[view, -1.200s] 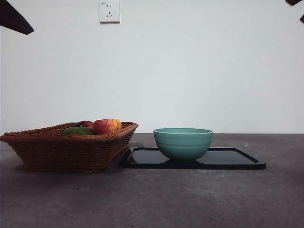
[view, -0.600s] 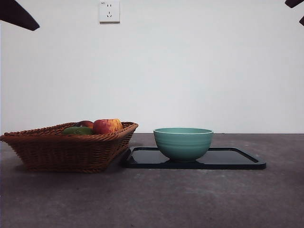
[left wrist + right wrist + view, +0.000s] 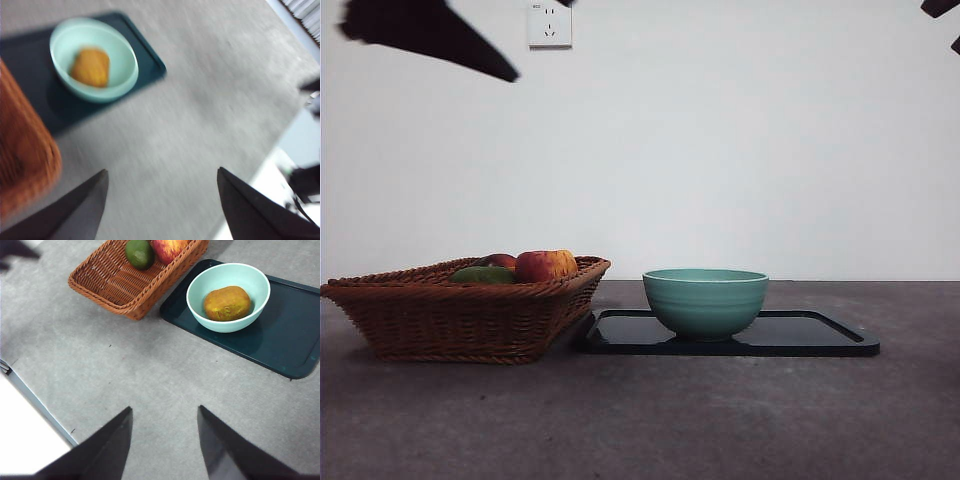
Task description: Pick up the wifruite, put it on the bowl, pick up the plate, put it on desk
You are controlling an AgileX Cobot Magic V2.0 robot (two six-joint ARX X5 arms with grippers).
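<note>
The tan-brown wifruite [image 3: 227, 303] lies inside the teal bowl [image 3: 220, 275]; it also shows, blurred, in the left wrist view [image 3: 91, 66]. The bowl [image 3: 705, 300] stands on a dark rectangular plate [image 3: 820, 335], which rests on the grey desk [image 3: 650, 420]. In the front view the bowl's wall hides the fruit. My left gripper [image 3: 161, 172] is open and empty, high above the desk in front of the bowl; its arm [image 3: 430, 30] shows dark at the top left. My right gripper [image 3: 164, 408] is open and empty, high above the desk.
A brown wicker basket [image 3: 460, 310] stands left of the plate, touching or nearly touching its corner. It holds a red-yellow apple [image 3: 167, 247] and a green fruit [image 3: 139, 253]. A table edge shows in the right wrist view [image 3: 35, 400].
The dark left arm at the top left of the front view has swung rightward and further into the picture. The bowl, plate and basket have not moved.
</note>
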